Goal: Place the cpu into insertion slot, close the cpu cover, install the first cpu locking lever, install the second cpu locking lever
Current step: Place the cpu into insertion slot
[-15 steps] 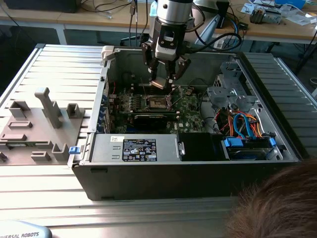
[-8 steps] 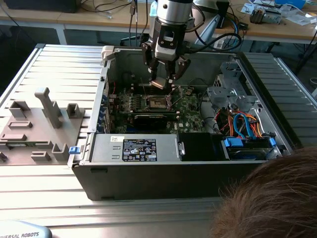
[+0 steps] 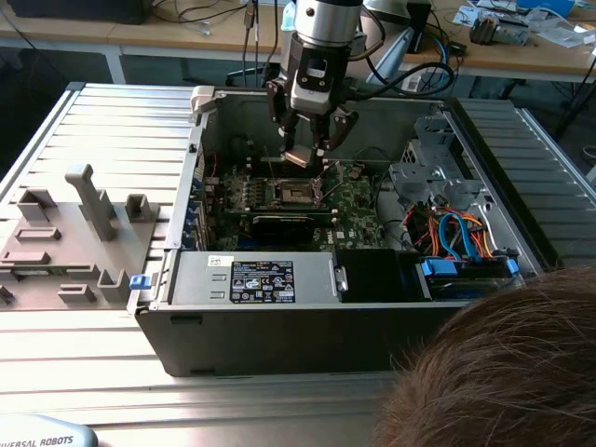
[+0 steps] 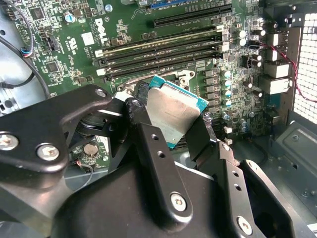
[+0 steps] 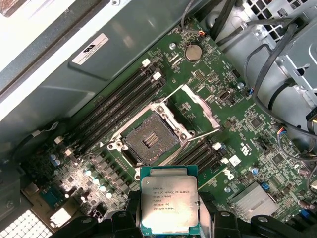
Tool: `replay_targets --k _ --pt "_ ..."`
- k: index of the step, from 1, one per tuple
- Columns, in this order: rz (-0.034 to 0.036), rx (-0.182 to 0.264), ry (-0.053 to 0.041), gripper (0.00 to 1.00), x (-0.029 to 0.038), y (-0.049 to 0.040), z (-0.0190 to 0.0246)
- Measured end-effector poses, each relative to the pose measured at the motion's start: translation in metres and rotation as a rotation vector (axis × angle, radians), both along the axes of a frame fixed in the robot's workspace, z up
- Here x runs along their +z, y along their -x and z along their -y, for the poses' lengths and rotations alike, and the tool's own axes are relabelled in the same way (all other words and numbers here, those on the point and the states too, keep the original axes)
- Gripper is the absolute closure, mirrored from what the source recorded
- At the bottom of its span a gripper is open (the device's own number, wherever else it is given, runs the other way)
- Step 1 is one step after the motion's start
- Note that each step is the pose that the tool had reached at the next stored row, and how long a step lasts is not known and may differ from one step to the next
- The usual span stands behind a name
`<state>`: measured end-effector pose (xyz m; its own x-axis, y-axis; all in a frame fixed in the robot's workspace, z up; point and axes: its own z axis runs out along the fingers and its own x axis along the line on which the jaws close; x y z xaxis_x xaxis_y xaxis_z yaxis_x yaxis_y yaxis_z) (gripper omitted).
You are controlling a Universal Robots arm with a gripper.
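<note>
exterior view: gripper (image 3: 304,155) clamped on the cpu (image 3: 298,158), held just above the insertion slot (image 3: 296,194) inside the open computer case (image 3: 279,326) | second wrist view: cpu (image 4: 176,111) tilted, gripped at opposite edges over the green board (image 4: 74,44) | first wrist view: insertion slot (image 5: 150,141) uncovered, cpu cover (image 5: 199,103) swung open beside it

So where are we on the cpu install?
Nothing seated yet: the insertion slot is empty and the cpu cover stands open. In hand: the gripper holds the cpu above the board. Left: seating it, closing the cover, both locking steps.
</note>
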<state>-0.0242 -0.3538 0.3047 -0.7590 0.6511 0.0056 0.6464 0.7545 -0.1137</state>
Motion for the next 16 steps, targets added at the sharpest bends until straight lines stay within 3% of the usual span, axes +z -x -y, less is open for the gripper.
replay_targets --k 16 --pt "0.0000 -0.017 0.0000 0.45 -0.0005 0.0000 0.0000"
